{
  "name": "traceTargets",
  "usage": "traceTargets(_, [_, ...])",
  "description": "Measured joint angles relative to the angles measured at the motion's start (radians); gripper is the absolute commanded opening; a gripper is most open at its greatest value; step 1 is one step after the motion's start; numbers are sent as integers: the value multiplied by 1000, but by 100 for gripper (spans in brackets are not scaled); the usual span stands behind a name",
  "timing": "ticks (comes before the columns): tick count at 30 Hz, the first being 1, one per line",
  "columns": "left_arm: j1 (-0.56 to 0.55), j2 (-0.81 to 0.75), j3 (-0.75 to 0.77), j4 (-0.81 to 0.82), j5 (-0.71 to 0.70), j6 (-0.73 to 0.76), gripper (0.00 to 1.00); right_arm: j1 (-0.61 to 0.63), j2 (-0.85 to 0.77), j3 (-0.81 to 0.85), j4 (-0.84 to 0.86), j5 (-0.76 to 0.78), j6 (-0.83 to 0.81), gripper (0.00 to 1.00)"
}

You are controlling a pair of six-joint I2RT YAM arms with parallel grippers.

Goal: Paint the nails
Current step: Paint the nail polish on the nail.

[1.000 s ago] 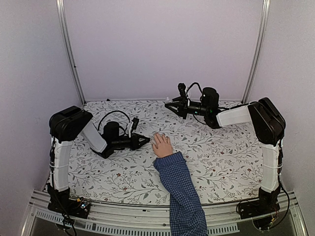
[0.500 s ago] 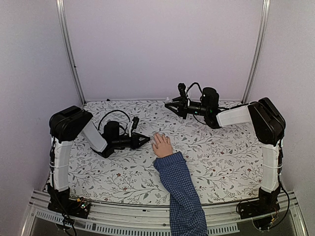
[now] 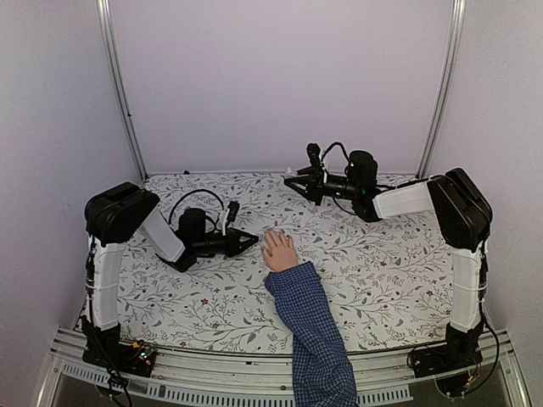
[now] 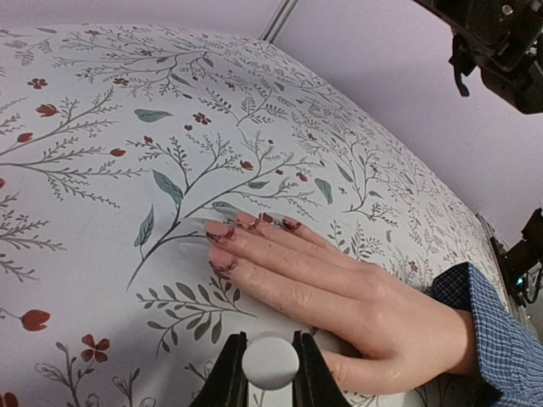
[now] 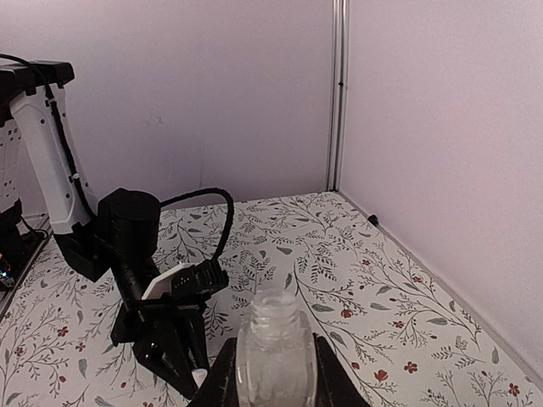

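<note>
A pale hand (image 4: 339, 292) lies flat on the floral tablecloth, ending a blue checked sleeve (image 3: 316, 335). Its nails (image 4: 222, 231) carry dark red smears. My left gripper (image 4: 270, 358) is shut on a white round brush cap (image 4: 270, 363), low over the cloth just beside the thumb side of the hand. In the top view it (image 3: 253, 243) points at the hand (image 3: 279, 252) from the left. My right gripper (image 5: 273, 360) is shut on a clear open-necked bottle (image 5: 274, 343), held above the table at the back (image 3: 294, 181).
The floral cloth (image 3: 390, 271) covers the table. Metal frame posts (image 3: 119, 93) stand at the back corners with pale walls close behind. A black cable (image 3: 191, 199) loops over the left arm. The sleeve runs off the table's near edge.
</note>
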Motion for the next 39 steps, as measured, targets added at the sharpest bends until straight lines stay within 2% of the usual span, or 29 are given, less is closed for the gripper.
traceTargets(23, [11,0,1,7,-18,-1,0,0,0,0,0,0,0,0])
traceTargets(39, [26,-5,-100,165,-13,-40,0,0,0,0,0,0,0,0])
